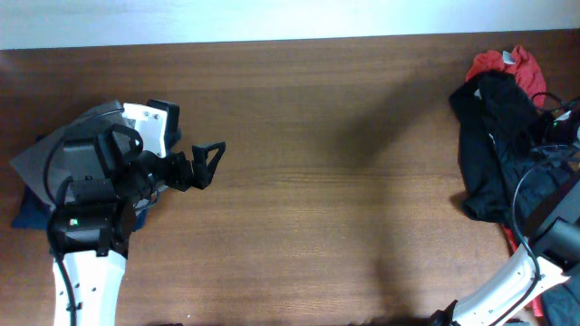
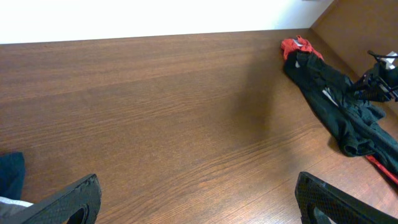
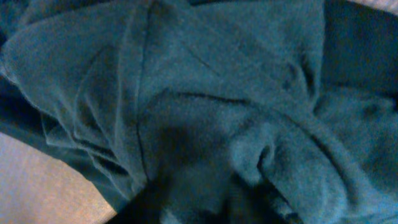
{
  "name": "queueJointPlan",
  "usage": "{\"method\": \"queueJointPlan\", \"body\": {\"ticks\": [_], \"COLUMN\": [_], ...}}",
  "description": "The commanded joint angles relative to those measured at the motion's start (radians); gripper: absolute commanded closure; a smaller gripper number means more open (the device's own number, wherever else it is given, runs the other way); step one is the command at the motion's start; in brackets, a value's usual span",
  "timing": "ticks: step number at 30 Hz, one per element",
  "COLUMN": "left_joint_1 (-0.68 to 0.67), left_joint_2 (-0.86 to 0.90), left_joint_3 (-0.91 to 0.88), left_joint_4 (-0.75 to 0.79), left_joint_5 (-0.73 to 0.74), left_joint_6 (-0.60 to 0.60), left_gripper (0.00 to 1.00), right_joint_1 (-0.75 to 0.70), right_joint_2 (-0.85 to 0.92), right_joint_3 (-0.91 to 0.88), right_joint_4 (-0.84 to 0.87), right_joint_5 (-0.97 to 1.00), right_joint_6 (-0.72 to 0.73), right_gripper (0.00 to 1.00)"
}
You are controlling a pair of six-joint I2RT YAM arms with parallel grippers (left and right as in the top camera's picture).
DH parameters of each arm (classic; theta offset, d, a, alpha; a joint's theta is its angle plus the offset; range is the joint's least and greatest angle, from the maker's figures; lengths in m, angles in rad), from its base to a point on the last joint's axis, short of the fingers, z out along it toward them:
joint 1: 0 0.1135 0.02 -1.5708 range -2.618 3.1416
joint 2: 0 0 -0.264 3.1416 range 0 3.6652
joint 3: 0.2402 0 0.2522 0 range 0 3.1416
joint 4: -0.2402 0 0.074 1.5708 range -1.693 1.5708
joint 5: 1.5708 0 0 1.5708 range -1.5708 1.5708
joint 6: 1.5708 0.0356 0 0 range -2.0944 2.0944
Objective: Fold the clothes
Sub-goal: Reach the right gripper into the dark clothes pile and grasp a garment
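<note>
— How does the left arm [image 1: 86, 231] sit?

— It rises from the near left edge of the table [image 1: 317, 226] and bends over a grey cloth [image 1: 36, 158] that lies at the left end, with a blue cloth [image 1: 20, 215] showing under it. The left gripper [image 1: 213, 165] points right, across the bare wood, well above the surface.

— And its fingers?

— Spread wide. In the left wrist view one finger [image 2: 74, 200] sits at the bottom left corner and the other at the bottom right, with only tabletop between them. They hold nothing.

— Where are the clothes to fold?

— Heaped at the far right end: a dark garment [image 1: 489, 154], crumpled and stretched along the edge, with a red garment [image 1: 504, 62] bunched at its far end and touching it.

— The right arm [image 1: 518, 276]?

— It comes up from the near right corner, its white link slanting toward the heap. The right gripper [image 2: 372, 86] is down at the dark garment, cables looping around it.

— Closed on the cloth?

— I cannot tell. The right wrist view is filled with folds of dark teal fabric, very close, and the fingers are only dim shapes at the bottom.
</note>
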Motion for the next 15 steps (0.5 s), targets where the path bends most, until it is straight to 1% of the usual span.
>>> {"method": "queueJointPlan", "body": {"ticks": [1,2,3,4,5,6,7,8,12,15], "left_joint_1": [-0.004,-0.004,-0.004,-0.004,-0.004,-0.004,-0.004,-0.004,-0.004,-0.004], "left_joint_2": [0.001,0.001,0.001,0.001,0.001,0.001,0.001,0.001,0.001,0.001], "left_joint_3": [0.016,0.016,0.016,0.016,0.016,0.016,0.016,0.016,0.016,0.016], "left_joint_4": [-0.001,-0.001,-0.001,-0.001,-0.001,-0.001,-0.001,-0.001,-0.001,-0.001], "left_joint_5": [-0.011,-0.011,-0.011,-0.011,-0.011,-0.011,-0.011,-0.011,-0.011,-0.011], "left_joint_6": [-0.002,-0.002,-0.002,-0.002,-0.002,-0.002,-0.002,-0.002,-0.002,0.000], "left_gripper": [0.01,0.01,0.01,0.01,0.01,0.01,0.01,0.01,0.01,0.01], "right_joint_1": [0.010,0.010,0.008,0.008,0.008,0.008,0.008,0.008,0.002,-0.002], "right_joint_2": [-0.005,-0.005,-0.006,-0.006,-0.006,-0.006,-0.007,-0.008,-0.008,-0.008], "right_joint_3": [0.021,0.021,0.021,0.021,0.021,0.021,0.021,0.021,0.021,0.021], "right_joint_4": [-0.007,-0.015,-0.023,-0.027,-0.032,-0.035,-0.038,-0.042,-0.053,-0.051], "right_joint_5": [0.012,0.013,0.024,0.034,0.051,0.059,0.061,0.065,0.093,0.098], "right_joint_6": [0.009,0.006,0.006,0.005,-0.001,-0.003,-0.023,-0.040,-0.046,-0.046], "right_gripper": [0.69,0.69,0.74,0.81,0.81,0.75,0.49,0.38,0.27,0.27]}}
